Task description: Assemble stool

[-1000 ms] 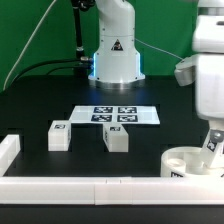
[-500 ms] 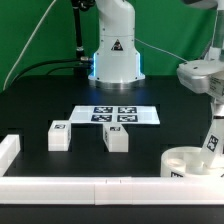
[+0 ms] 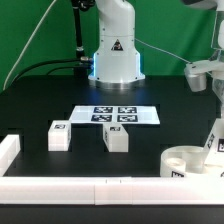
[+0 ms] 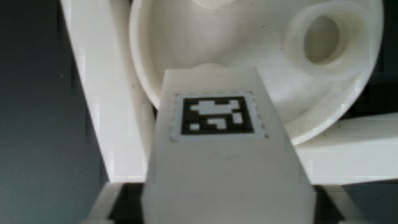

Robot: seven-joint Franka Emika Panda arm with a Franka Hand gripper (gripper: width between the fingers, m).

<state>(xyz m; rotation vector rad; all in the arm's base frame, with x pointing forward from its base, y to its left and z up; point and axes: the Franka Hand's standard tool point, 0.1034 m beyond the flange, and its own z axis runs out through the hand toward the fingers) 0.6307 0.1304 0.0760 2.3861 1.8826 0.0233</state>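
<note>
The round white seat (image 3: 188, 161) lies at the front of the exterior view's right, against the border bar. A white leg (image 3: 214, 142) with a black-and-white tag leans over the seat's far right rim. In the wrist view this leg (image 4: 214, 120) runs out between my gripper's (image 4: 224, 203) dark fingers (image 4: 128, 203), which press its two sides, so the gripper is shut on it. The seat (image 4: 267, 60) with its round hole lies beyond. Two more legs (image 3: 58, 135) (image 3: 116, 138) lie loose on the black table. In the exterior view only the arm's white wrist (image 3: 205, 70) shows.
The marker board (image 3: 115, 115) lies mid-table before the robot base (image 3: 113, 55). A long white border bar (image 3: 80, 186) runs along the front edge, and a shorter one (image 3: 8, 152) stands at the exterior view's left. The bar (image 4: 98, 90) also lies beside the seat.
The fingers have closed in on the leg over the seat. The arm's wrist has moved slightly down and toward the exterior view's right. The loose legs and the seat have not moved.
</note>
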